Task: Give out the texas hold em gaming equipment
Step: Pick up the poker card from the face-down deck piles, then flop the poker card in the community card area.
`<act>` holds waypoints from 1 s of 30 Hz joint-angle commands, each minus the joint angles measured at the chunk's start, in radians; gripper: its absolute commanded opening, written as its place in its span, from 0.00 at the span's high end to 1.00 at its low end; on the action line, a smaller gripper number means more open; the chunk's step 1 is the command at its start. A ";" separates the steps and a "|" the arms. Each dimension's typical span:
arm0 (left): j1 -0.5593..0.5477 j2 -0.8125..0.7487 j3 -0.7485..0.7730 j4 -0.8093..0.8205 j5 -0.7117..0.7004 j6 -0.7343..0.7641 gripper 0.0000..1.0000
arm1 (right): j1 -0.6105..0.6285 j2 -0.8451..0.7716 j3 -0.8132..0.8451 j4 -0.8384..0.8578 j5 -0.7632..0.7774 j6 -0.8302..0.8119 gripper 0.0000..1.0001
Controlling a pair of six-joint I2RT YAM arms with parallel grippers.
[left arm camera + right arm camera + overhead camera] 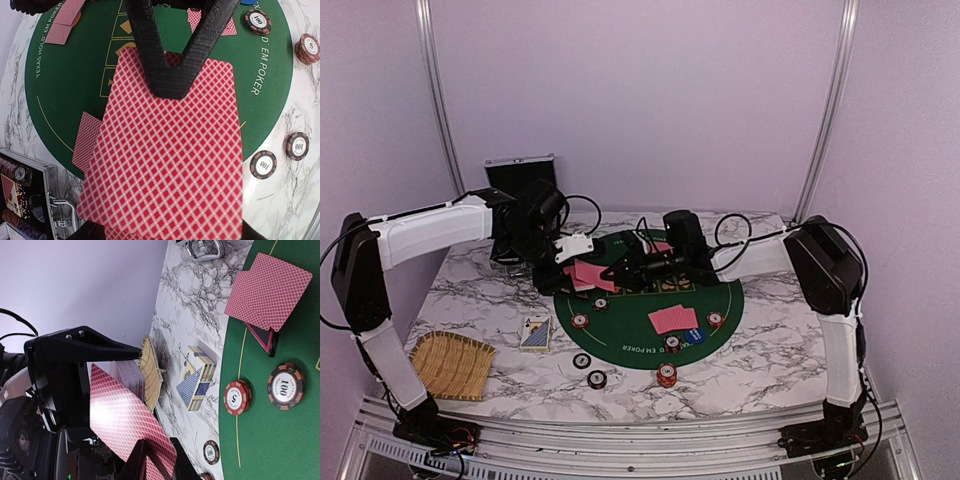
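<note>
left gripper (572,266) is clamping its jaws on the card stack (170,165), flat rectangles with rounded corners and a red-and-white diamond lattice on their backs, and is holding it above the far left part of the oval green felt mat (630,325). right gripper (167,87), matte black and ribbed, is bringing its fingertips together in a narrow v over the face of the top card; whether it is touching or pinching that card cannot be told. a dealt pair (673,320) of matching cards is lying overlapped on the felt, just beside the round blue dealer button (693,337). round striped poker chips (263,164) are lying on the felt's rim and on the glossy veined marble table (770,350). a blue card box (196,377) is lying near the woven straw tray (452,365).
</note>
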 commanded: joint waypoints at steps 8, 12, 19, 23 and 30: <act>0.007 -0.020 -0.028 0.026 -0.015 0.006 1.00 | -0.077 -0.140 -0.038 -0.112 0.039 -0.085 0.94; 0.012 -0.031 -0.041 0.024 -0.016 0.004 1.00 | -0.102 -0.164 0.022 -0.318 0.104 -0.244 0.96; 0.026 -0.070 -0.084 0.023 -0.018 0.003 1.00 | -0.101 -0.123 0.286 -0.812 0.392 -0.636 0.98; 0.039 -0.093 -0.109 0.024 -0.019 -0.002 1.00 | -0.075 -0.090 0.394 -0.918 0.627 -0.784 1.00; 0.052 -0.127 -0.143 0.023 -0.028 -0.006 1.00 | 0.039 -0.038 0.491 -0.915 1.085 -1.043 1.00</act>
